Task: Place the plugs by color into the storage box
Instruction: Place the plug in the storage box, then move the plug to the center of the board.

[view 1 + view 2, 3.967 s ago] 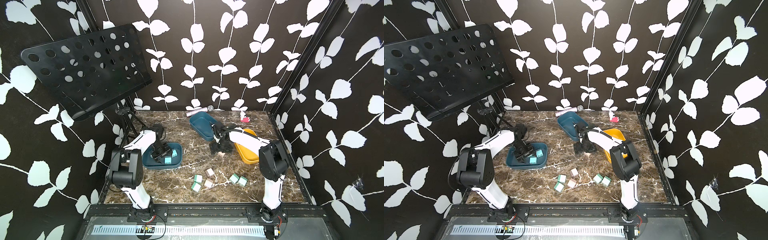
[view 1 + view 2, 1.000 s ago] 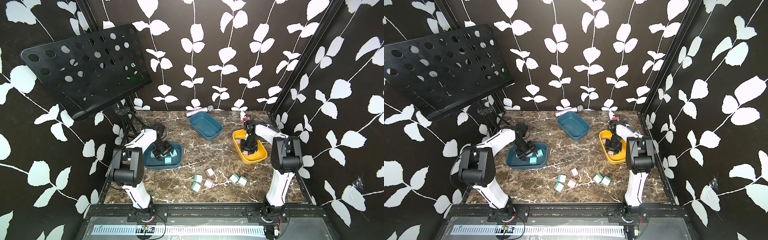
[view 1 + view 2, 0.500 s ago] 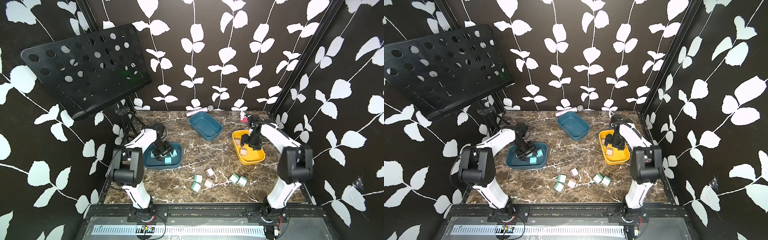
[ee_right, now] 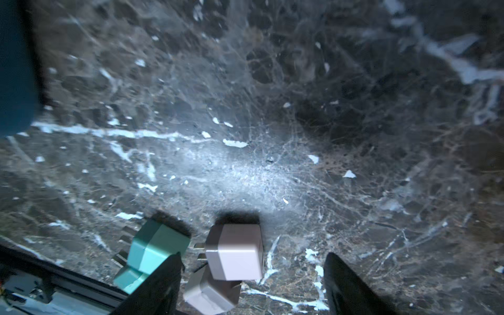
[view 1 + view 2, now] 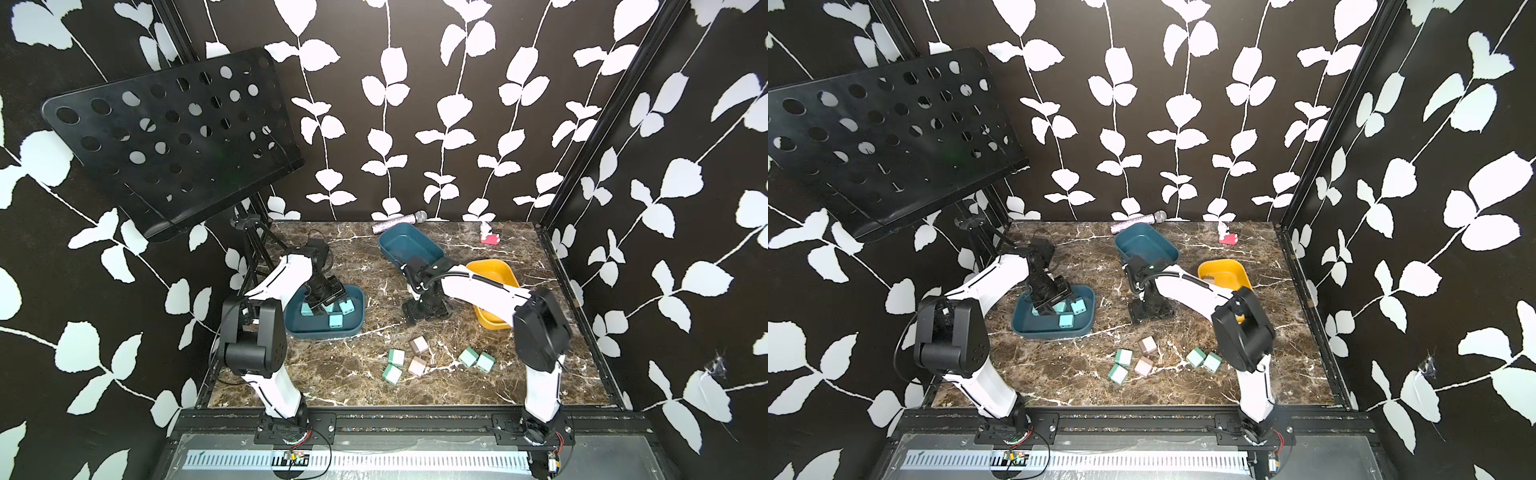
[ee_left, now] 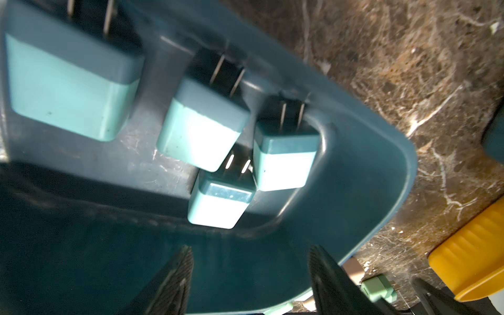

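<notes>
Above the middle of the marble table (image 5: 332, 374), the right tool (image 5: 427, 312) hangs open, empty. The nearest pinkish beige plastic cube plug (image 5: 418, 344) lies just frontward of it on the table, prongs seemingly pointing sideways. The right arm (image 5: 482, 291) is nearer.

Top views sharp; wrist views soft.
Glare whitens light blue plastic plugs (image 6: 283, 169); bright spot washes brown marble counter (image 4: 245, 169).
</notes>
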Robot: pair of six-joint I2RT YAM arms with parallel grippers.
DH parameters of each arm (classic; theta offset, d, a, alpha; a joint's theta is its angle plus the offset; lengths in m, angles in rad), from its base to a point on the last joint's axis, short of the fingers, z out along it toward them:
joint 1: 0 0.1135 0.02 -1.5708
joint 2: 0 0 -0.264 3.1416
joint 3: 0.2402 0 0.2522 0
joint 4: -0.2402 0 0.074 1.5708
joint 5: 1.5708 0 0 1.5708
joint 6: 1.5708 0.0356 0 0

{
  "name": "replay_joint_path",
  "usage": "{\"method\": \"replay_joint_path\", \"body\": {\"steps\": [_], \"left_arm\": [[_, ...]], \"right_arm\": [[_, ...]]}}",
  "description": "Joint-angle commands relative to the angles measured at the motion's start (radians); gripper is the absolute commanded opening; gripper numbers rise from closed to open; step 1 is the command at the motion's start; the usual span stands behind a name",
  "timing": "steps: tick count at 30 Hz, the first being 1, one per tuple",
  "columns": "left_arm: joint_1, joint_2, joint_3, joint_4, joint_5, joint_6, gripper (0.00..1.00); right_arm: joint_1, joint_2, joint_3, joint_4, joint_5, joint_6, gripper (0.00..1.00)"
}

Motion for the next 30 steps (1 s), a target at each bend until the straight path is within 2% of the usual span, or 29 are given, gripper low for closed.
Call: {"method": "replay_joint_path", "body": {"steps": [1,14,22,30], "left_arm": [[-0.006,-0.060,-0.032,-0.010,-0.005,0.007,0.69],[-0.005,-0.071,-0.064,0.006,-0.007,-0.005,0.69],[-0.005,-0.058,-0.054,0.006,-0.001,-0.006,0.69],[-0.006,-0.052,-0.062,0.009,0.002,-0.007,0.69]], "right_arm": [[-0.009,-0.007,0.009,-0.021,-0.002,-0.034,0.80],[0.038,-0.036,-0.168,0.110,-0.088,-0.026,0.79],[0.051,-0.029,-0.213,0.125,-0.088,-0.038,0.79],[0.051,-0.129,-0.291,0.086,-0.057,0.001,0.81]]}}
